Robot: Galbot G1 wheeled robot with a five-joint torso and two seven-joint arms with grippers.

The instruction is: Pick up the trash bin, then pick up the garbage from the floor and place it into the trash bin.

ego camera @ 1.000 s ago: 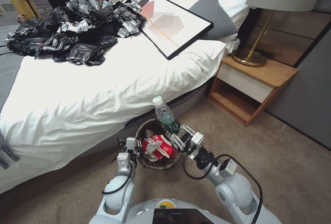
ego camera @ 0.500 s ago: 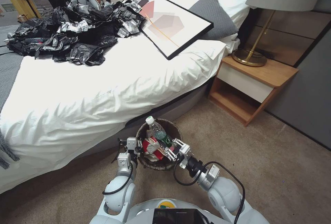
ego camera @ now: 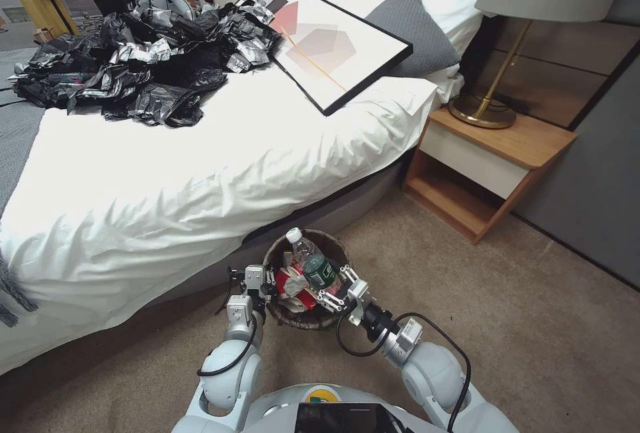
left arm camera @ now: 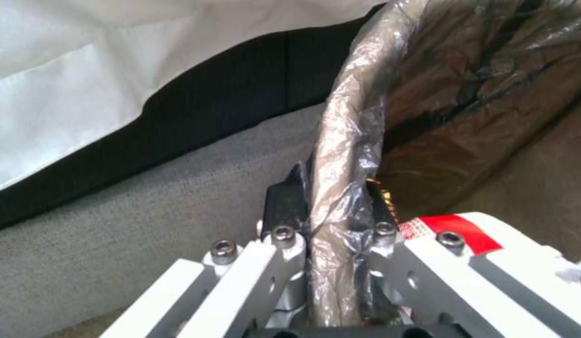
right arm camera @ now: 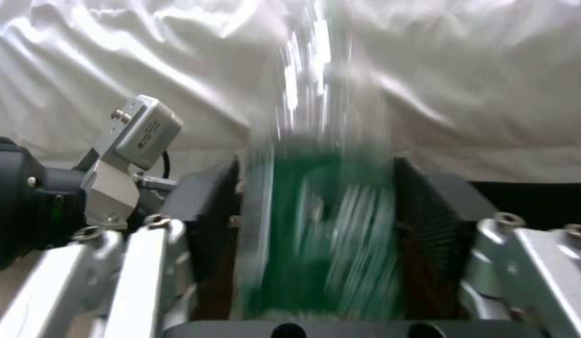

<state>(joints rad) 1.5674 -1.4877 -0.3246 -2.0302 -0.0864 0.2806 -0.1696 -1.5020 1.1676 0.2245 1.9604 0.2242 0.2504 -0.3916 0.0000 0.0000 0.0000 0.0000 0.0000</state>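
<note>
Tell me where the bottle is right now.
In the head view the bottle leans cap-up in the trash bin beside the red wrappers, between the right gripper's fingers, just before the bed.

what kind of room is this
Most likely a bedroom, perhaps a hotel room: a bed with white sheets and a grey pillow, a wooden nightstand beside it carrying a brass lamp, and carpet underfoot.

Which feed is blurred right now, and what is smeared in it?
Right wrist view: the bottle is streaked with motion blur between the right end effector pads. Left wrist view: soft but readable, liner glare. Head view: sharp.
</note>
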